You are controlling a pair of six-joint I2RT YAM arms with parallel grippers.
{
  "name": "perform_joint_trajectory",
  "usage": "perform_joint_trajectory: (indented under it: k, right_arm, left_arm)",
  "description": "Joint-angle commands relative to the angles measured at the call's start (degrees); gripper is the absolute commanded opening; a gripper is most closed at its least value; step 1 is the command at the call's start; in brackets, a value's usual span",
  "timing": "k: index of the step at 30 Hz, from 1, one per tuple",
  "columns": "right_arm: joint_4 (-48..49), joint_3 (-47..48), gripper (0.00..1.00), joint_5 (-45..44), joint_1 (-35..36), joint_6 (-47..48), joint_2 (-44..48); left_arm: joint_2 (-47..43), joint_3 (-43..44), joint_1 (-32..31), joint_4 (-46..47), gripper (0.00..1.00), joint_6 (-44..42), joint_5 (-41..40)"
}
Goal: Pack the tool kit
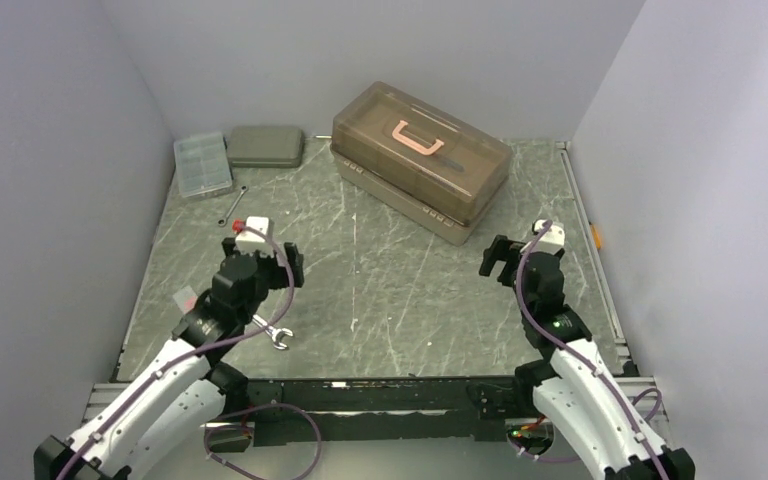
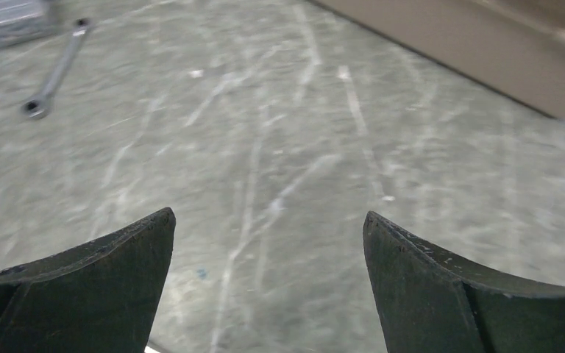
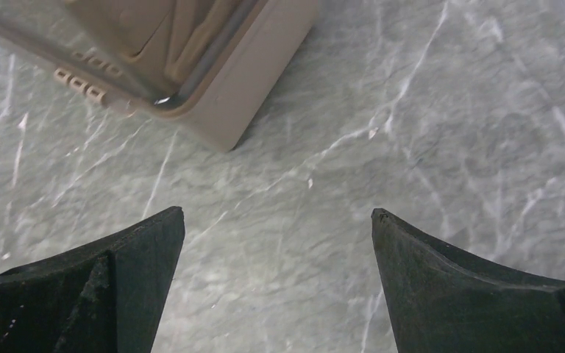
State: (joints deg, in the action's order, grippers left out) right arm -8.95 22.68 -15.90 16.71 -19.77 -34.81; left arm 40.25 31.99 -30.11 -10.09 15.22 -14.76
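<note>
Toolbox (image 1: 392,193), taupe, smoky lid (image 1: 465,152) shut; left gripper (image 2: 268,217) and right gripper (image 3: 278,213) spread empty.

The toolbox (image 3: 265,66) is cut off by the right wrist view's top edge. The slim wrench (image 2: 57,70) is blurred in the left wrist view.

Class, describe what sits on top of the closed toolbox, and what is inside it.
A pink handle sits on the toolbox's smoky translucent lid. Dim shapes show through the lid, but the contents cannot be identified.
</note>
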Motion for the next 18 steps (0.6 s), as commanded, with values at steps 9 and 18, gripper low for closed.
perform_joint_trajectory:
  k: [9, 18]
  right_arm:
    - [33.4, -7.7, 0.99, 4.5, -8.7, 10.6, -13.0]
    - [60.4, -11.5, 0.99, 3.3, -14.5, 13.4, -31.0]
  left_arm:
    - [-1.7, -23.2, 2.7, 40.0, 0.99, -15.2, -31.5]
    - [17.1, -31.6, 19.9, 74.6, 0.99, -18.2, -12.7]
